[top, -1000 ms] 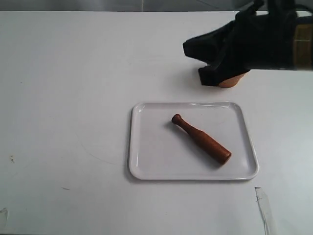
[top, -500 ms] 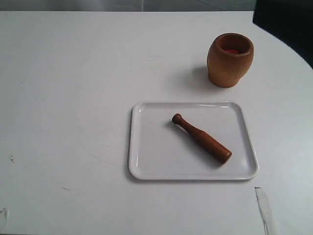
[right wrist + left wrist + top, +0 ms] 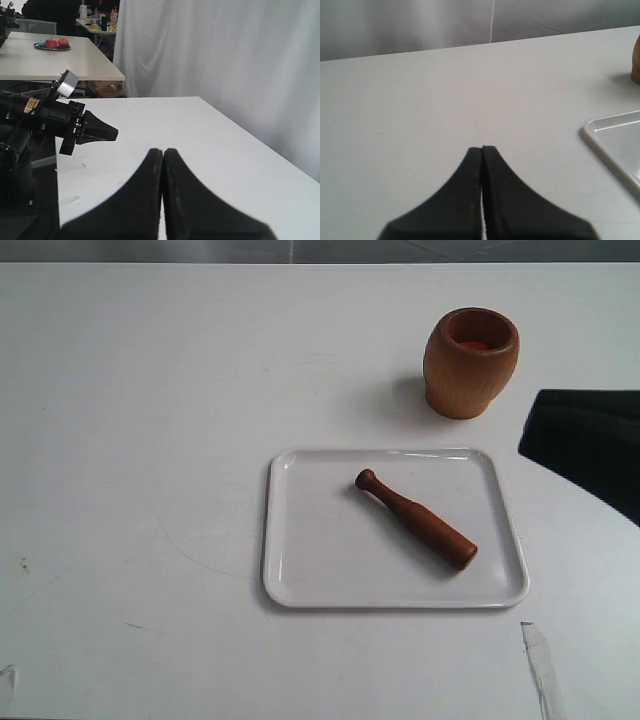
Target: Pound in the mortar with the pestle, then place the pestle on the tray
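The dark reddish-brown pestle (image 3: 415, 521) lies diagonally inside the white tray (image 3: 310, 560), with its thin knobbed end toward the far left. Behind the tray's far right corner the light brown mortar (image 3: 470, 362) stands upright, and its reddish inside shows. My left gripper (image 3: 482, 149) is shut and empty over bare table. A corner of the tray (image 3: 615, 142) and a sliver of the mortar (image 3: 636, 62) show at the edge of the left wrist view. My right gripper (image 3: 162, 151) is shut and empty. In the exterior view only the right arm's dark bulk (image 3: 590, 445) shows, at the right edge.
The white table (image 3: 140, 440) carries small marks near its front left. A strip of clear tape (image 3: 540, 665) lies at the front right. The right wrist view looks across the table at the other arm (image 3: 75, 127) and a room with another table behind it.
The right arm, which covered the mortar a second ago, has withdrawn to the right edge and risen. The mortar is now uncovered. The pestle stays on the tray.
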Motion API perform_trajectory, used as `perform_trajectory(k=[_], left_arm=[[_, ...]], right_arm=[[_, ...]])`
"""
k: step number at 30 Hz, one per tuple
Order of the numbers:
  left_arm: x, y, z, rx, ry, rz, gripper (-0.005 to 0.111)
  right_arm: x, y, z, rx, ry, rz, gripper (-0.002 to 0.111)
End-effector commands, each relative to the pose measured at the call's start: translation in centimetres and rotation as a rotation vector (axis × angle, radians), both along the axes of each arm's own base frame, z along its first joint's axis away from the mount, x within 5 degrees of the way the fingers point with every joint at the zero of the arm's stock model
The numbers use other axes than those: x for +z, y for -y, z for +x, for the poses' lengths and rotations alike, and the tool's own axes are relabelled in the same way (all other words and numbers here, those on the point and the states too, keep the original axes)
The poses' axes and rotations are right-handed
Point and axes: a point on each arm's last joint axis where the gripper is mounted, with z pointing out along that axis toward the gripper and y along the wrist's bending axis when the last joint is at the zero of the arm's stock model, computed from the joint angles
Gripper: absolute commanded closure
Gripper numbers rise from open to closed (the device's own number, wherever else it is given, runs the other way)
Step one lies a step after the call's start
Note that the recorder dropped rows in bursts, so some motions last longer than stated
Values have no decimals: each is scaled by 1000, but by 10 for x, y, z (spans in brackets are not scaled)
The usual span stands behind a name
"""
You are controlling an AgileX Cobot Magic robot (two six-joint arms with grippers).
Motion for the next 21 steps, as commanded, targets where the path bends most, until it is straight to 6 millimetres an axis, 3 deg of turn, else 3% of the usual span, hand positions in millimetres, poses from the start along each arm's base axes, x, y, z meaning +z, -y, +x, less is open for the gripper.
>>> perform_trajectory(k=[1,7,21], left_arm=[[0,1,0,-6,4,-15,107],[0,1,0,-6,4,-15,107],[0,1,0,-6,4,-15,107]], right_arm=[[-2,0,-1,-4,3,-19,108],[-10,9,4,-126,19,-18,108],[-78,63,-4,-724,90,114,108]])
